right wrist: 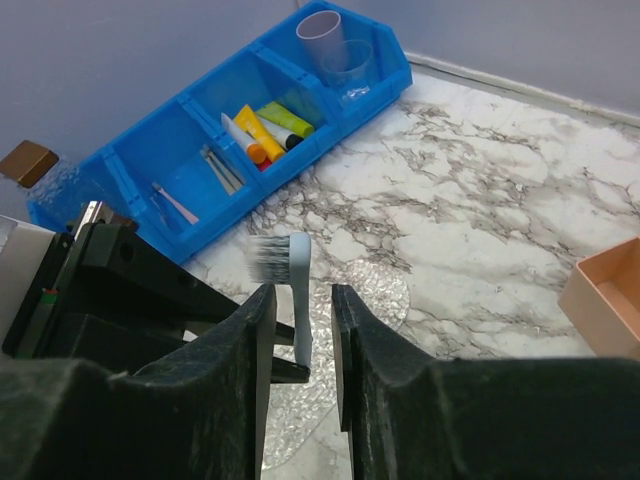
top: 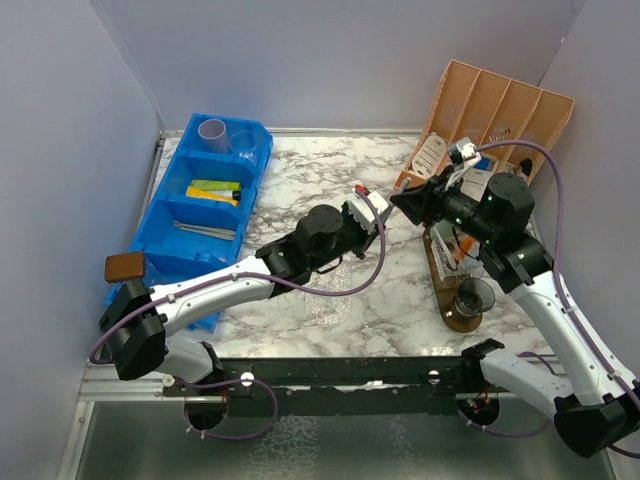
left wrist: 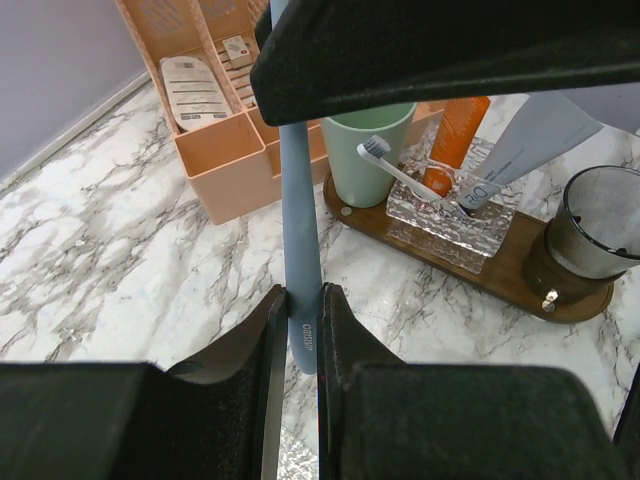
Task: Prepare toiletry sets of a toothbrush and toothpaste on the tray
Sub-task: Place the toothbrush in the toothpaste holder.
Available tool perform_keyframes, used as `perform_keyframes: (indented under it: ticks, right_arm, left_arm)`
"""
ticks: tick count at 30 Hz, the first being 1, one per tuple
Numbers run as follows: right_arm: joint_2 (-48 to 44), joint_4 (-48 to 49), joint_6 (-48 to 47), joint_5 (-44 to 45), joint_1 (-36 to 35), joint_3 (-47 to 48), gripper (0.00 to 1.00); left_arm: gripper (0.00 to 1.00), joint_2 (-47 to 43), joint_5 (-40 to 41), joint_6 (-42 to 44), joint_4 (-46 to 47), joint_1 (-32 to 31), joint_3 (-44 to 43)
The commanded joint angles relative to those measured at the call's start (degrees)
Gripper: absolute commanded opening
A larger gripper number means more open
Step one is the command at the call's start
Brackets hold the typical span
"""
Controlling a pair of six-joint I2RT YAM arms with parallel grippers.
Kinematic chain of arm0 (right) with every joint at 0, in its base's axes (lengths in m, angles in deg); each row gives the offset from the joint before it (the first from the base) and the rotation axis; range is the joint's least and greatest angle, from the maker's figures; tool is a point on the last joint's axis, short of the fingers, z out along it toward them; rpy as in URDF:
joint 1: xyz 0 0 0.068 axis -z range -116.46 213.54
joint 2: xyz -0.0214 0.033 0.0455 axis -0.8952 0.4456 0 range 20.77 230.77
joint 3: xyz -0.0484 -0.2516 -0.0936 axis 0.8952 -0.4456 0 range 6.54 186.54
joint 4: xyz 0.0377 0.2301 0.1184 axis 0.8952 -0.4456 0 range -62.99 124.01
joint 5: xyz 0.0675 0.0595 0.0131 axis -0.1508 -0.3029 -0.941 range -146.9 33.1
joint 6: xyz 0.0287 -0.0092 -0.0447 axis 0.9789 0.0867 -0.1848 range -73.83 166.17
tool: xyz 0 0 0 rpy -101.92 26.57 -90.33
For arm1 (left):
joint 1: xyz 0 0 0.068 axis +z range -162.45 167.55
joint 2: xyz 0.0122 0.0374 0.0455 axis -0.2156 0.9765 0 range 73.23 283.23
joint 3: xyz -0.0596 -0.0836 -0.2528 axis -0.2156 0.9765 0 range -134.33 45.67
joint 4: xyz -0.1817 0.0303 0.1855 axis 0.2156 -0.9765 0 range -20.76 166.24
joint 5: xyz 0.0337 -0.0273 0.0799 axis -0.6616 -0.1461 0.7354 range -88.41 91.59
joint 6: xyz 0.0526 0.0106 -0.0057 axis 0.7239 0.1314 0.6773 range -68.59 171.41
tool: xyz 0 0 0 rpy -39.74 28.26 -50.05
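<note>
Left pincer [left wrist: 300, 312] clamps the blue toothbrush [left wrist: 298, 200]; right pincer [right wrist: 302, 295], narrow around its neck without touching, should grip squarely before release.

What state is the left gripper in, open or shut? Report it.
Shut. The left gripper clamps the blue toothbrush handle, both fingers pressed against it in the left wrist view.

blue toothbrush [left wrist: 300, 250], tiny handle print, unreadable
</note>
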Motion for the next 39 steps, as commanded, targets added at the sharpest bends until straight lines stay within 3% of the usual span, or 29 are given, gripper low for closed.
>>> perform_keyframes:
  ticks: [1,7,13,16,17,21,24,28,33,39]
  right_arm:
    - [-1.04,1.98,-0.64,-1.66,0.13,-0.95,0.27]
    - [-1.11,4.43,-0.24,-1.98,0.19,-1.91,0.22]
    - [0.01,4.23,-0.86,-2.31,0.15,-1.23,0.04]
    - [-0.24,3.27,-2.11,-2.16,0.18,-1.0,0.01]
    - [-0.47,2.49,-2.83,-1.82,0.16,-0.82,0.01]
    - [-2.89,-2.05,-7.19,2.39,0.15,-0.34,0.01]
    - [-6.35,-4.81,-11.29,8.31,0.18,-1.18,0.01]
    - [-13.2,-6.51,-19.81,12.99,0.13,-4.44,0.01]
    - [-24.06,-9.14,-35.31,12.47,0.17,-10.04,0.01]
    - [-30.83,-14.83,-41.89,11.62,0.2,-12.36,0.01]
  left_arm:
    - [0.0,-0.19,1.49,0.94,2.23,-0.38,0.48]
    - [0.0,-0.55,1.4,1.45,2.12,-0.38,0.53]
    - [0.0,-0.61,1.46,1.56,2.01,-0.69,0.44]
    - [0.0,-0.65,1.79,1.46,1.55,-0.78,0.04]
    - [0.05,-0.51,2.07,1.3,1.04,-0.76,-0.3]
    - [0.52,-1.54,2.04,1.41,0.38,-0.74,0.12]
    - [0.69,-2.97,3.12,1.53,1.17,-0.73,1.34]
    - [0.77,-4.65,4.35,1.27,1.3,-0.27,1.87]
    - [0.82,-6.66,5.59,0.92,1.73,0.86,2.42]
    - [0.84,-8.05,7.75,0.69,1.98,1.68,2.95]
